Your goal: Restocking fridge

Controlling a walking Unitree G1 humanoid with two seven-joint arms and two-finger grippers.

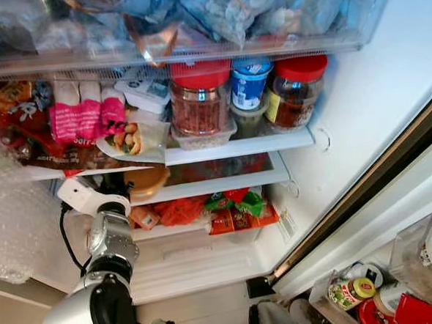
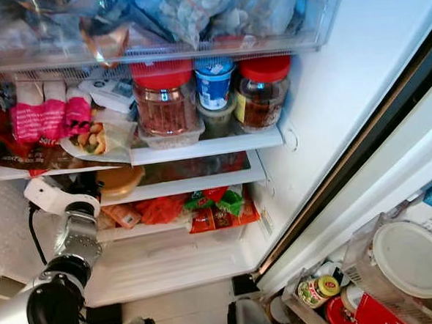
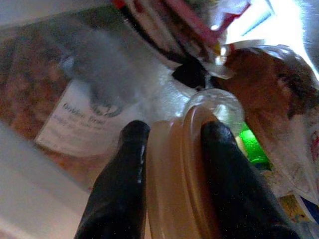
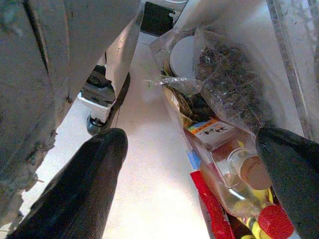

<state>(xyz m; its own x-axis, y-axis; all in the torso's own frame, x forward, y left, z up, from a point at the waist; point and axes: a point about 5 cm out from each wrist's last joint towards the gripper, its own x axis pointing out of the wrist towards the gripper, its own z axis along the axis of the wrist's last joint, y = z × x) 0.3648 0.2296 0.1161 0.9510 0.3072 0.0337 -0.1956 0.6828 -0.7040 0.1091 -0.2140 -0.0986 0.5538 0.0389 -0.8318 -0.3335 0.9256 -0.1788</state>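
Not much legible here tbh. The white label (image 3: 82,124) at about 9 o'clock in the left wrist view starts with "Golden", the rest is too blurry.

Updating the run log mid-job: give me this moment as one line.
left claw: shut on tan lidded container, at fridge middle shelf | right claw: open, idle over bottles | step: placing, not released

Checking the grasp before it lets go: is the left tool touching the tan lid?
Touching. The left wrist view shows both black fingers pressed against the tan lid, with no gap.
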